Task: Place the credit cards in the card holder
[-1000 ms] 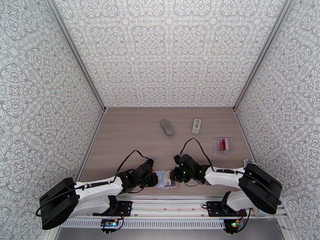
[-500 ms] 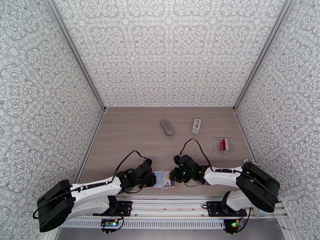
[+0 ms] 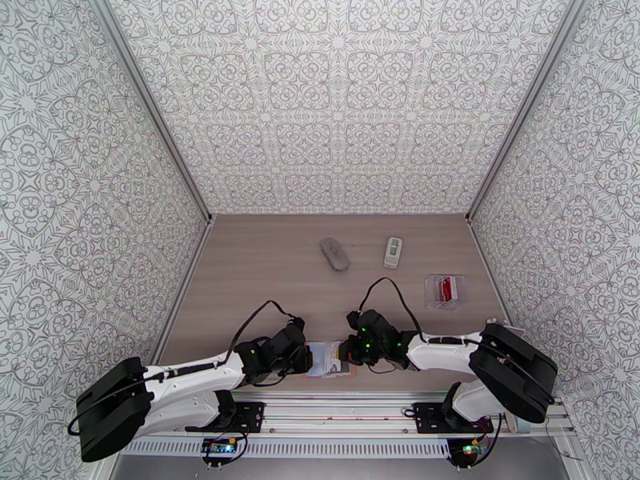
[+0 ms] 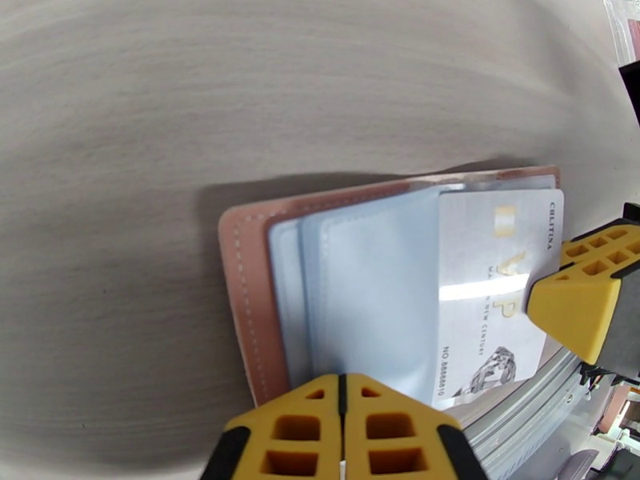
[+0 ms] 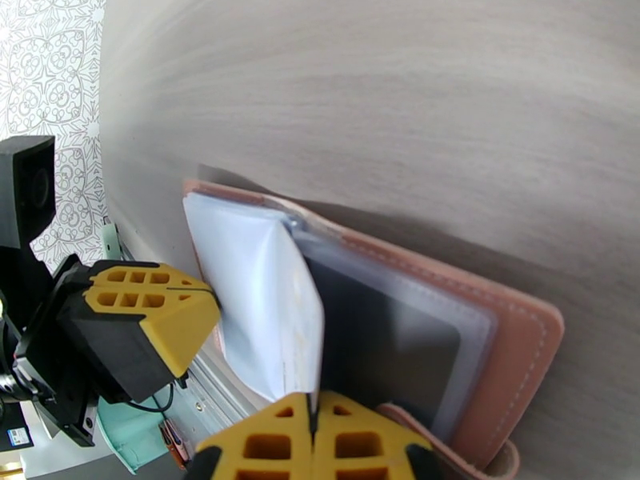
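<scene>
Sitting half inside a clear sleeve (image 4: pixel 376 298) of the card holder (image 4: pixel 244 298), the white card (image 4: pixel 496 298) is pinched in the right gripper's (image 5: pixel 312 410) closed jaws. The left gripper (image 4: pixel 342 394), opposite, is shut on the sleeve's edge. The card looks bowed, so a harder push could buckle it or snag the sleeve mouth.

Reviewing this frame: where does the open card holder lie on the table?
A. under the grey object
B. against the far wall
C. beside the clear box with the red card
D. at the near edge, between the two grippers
D: the top view shows the card holder at the near edge, with the left gripper on one side and the right gripper on the other.
</scene>
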Controlling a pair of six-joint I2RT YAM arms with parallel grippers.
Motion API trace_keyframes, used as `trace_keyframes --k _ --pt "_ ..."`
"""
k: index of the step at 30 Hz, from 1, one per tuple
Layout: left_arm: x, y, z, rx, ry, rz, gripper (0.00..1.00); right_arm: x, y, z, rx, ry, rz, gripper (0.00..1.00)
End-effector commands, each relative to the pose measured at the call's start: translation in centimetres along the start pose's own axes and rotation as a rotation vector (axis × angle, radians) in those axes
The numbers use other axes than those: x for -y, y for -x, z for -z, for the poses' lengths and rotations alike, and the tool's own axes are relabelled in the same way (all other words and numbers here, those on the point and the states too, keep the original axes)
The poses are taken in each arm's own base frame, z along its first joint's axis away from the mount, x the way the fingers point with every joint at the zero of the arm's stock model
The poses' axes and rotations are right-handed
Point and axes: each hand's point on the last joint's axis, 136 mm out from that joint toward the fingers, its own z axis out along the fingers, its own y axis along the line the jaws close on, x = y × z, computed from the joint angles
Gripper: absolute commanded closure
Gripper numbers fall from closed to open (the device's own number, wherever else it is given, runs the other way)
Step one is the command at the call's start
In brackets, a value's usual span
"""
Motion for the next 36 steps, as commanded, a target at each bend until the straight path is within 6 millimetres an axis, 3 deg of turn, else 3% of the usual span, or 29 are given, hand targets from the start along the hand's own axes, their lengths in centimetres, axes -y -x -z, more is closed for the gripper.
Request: trace_keyframes --k 1,10,13,17,36 --pt "-1.6 -0.8 0.2 -0.025 0.082 -0.004 0.96 3.0 -1.0 -0.4 -0.024 -0.086 -0.05 1.0" --pt "-1.2 0.2 1.4 0.011 0.088 -0.026 0.85 3.2 -1.0 -0.4 -0.024 -0.093 -0.047 1.0" --pt "-1.3 0.3 1.5 0.017 0.093 -0.022 0.75 3.2 -1.0 -0.4 -0.023 -0.094 -0.047 1.0" --pt "-1.6 0.2 1.3 0.017 0.1 -0.012 0.7 3.3 -1.1 -0.4 -0.024 -0.1 -0.045 1.0" --pt "-2.1 0.0 0.2 -0.018 0.127 -0.005 0.85 2.9 -1.0 -0.4 -0.033 -0.098 -0.036 1.0"
